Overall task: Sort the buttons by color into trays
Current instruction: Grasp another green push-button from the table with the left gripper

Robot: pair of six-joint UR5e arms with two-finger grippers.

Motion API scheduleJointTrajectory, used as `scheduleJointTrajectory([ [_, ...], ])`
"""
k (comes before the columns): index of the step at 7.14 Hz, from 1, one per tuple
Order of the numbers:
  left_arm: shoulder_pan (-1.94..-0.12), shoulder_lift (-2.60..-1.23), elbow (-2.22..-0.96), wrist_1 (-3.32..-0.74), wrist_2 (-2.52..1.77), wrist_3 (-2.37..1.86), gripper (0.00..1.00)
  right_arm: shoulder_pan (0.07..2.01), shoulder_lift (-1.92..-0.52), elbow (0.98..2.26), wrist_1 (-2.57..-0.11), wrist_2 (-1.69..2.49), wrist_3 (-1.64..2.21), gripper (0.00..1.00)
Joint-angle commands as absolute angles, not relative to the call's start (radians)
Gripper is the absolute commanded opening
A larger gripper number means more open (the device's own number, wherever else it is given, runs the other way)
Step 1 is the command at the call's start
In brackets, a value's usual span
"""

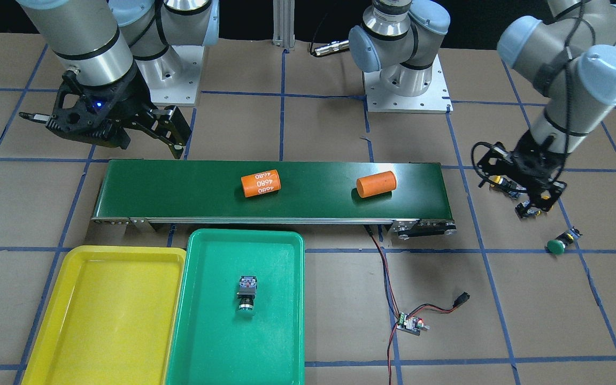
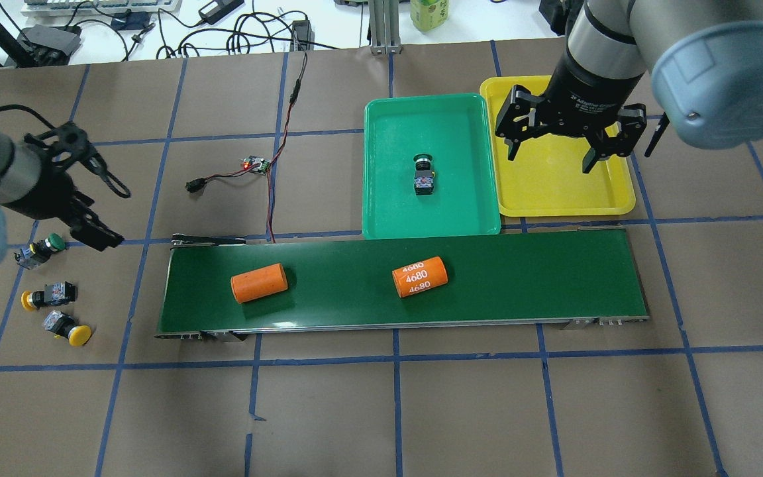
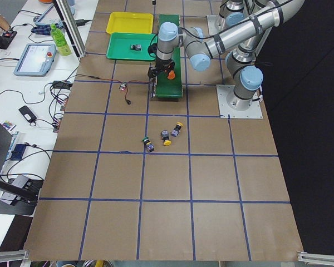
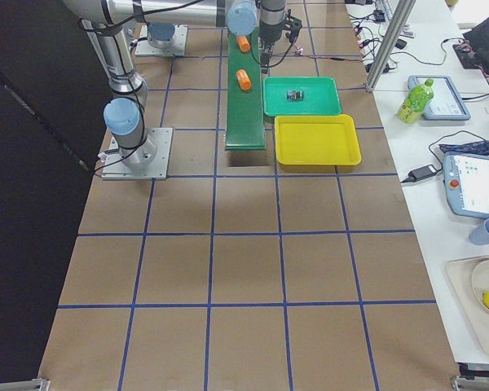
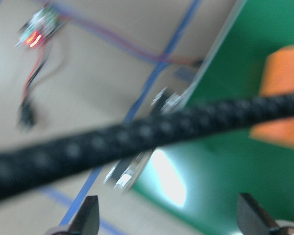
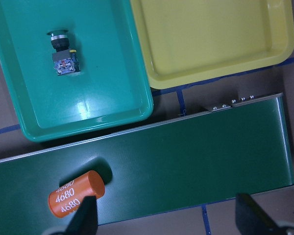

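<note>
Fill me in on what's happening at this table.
Buttons are being sorted by colour. One green button lies in the green tray; the yellow tray holds none. A loose green button and two yellow buttons lie on the table at the robot's left, where the left gripper hovers open and empty. The right gripper hangs open near the trays, holding nothing.

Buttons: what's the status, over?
Left gripper, right gripper open, empty. One green button in green tray; second green button, two yellow buttons loose on table. Nothing blocking.
</note>
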State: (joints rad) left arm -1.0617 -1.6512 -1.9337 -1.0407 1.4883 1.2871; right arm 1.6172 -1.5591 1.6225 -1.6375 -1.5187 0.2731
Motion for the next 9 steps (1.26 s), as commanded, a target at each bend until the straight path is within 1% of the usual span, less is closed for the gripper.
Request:
scheduleJointTrajectory([
  [1,-0.956,-1.910,-1.632,-1.066,1.521,1.391,1.00,1.617,-1.595,1.676,-1.644,-1.517,0.270,1.00],
  [2,-0.922,-2.031,-1.518,-1.066,1.573,1.472,1.00,1.617,-1.597,1.675,-1.649,-1.519,0.268,1.00],
  [3,-0.879,-2.104,-1.493,-1.068,1.568,1.488,1.00,1.618,-1.598,1.675,-1.652,-1.514,0.268,1.00],
  [4,-0.862,-2.120,-1.526,-1.068,1.574,1.514,1.00,1.617,-1.598,1.675,-1.652,-1.517,0.268,1.00],
  [6,-0.830,-2.112,-1.635,-1.054,1.577,1.528,1.00,1.618,-1.600,1.677,-1.652,-1.514,0.268,1.00],
  [9,-0.821,-2.118,-1.664,-1.052,1.571,1.531,1.00,1.623,-1.600,1.677,-1.652,-1.514,0.268,1.00],
])
